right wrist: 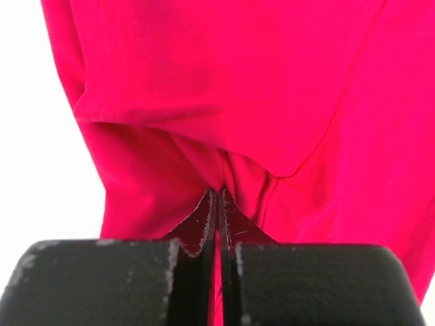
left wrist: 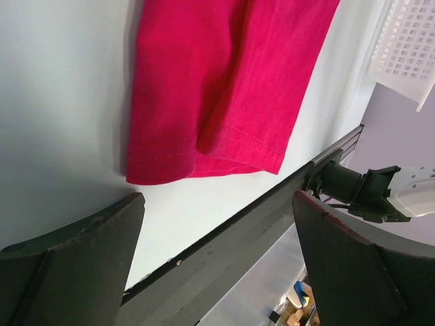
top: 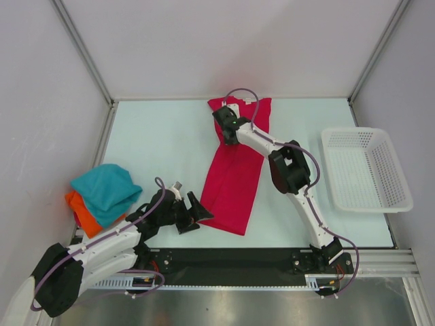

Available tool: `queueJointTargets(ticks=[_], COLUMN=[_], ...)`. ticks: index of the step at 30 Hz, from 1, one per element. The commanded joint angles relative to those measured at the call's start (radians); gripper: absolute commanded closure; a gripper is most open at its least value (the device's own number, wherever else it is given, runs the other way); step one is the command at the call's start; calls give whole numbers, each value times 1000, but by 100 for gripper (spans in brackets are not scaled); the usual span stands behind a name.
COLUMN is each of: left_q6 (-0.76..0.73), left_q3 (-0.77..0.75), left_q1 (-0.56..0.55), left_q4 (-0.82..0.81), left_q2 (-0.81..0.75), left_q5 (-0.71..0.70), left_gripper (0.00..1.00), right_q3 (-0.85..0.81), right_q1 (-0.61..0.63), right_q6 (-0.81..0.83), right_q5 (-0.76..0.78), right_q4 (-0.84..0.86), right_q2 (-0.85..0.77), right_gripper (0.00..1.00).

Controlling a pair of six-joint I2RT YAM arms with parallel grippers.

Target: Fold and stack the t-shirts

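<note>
Up close, in the right wrist view, we see the right gripper point(right wrist: 217, 201) with its fingers pressed together on a raised fold of the crimson-pink t-shirt point(right wrist: 272, 102). From above, that gripper point(top: 227, 130) sits over the far end of the shirt point(top: 234, 180), which lies as a long narrow strip down the middle of the table point(top: 163, 146). The left gripper point(top: 195, 212) hovers low just beside the shirt's near left corner, fingers spread wide with nothing between them; in its own view the gripper point(left wrist: 217, 198) frames the hem of the shirt point(left wrist: 217, 81).

The white mesh basket point(top: 355, 131) stands at the table's right edge, well apart from all three shirts. The teal-blue t-shirt point(top: 105, 189) lies bunched on the orange t-shirt point(top: 83, 212) at the left edge.

We make out only a strip of the orange one. The right arm covers part of the pink shirt's far end, and the left wrist view cuts the basket point(left wrist: 411, 47) down to one corner.
</note>
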State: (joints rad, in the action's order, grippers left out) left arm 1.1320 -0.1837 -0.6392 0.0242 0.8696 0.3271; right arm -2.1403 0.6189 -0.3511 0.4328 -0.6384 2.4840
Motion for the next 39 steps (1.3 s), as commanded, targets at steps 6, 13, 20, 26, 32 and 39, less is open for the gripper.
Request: queueJointTargets(ticks=[6,13,20,26,32,39], left_q6=[-32,-46,-142,-213,-235,-236], left_q3=[7,-28,-193,-335,-376,-390], left_q1=[15,22,35,47,105,130], left_q4=[-10,-21,29,85,102,121], left_q2=[-3,31,209,318,339,313], left_q5=[12,12,27,10,15,4], left_gripper=[4,4,4,4,4,4], right_q3=[-59,-76,225,502,795,977], right_q1=[-27,4,48,125,183,284], right_q6=[14,27,-35,-100,-216,-330], right_q5=[3,14,-22,-17,-111,-106], right_q4=[-86,-139,-70,-55,26,31], right_q2=[12,-88,-376,-569,-700,-792], right_gripper=[62,41,39,39,39,39])
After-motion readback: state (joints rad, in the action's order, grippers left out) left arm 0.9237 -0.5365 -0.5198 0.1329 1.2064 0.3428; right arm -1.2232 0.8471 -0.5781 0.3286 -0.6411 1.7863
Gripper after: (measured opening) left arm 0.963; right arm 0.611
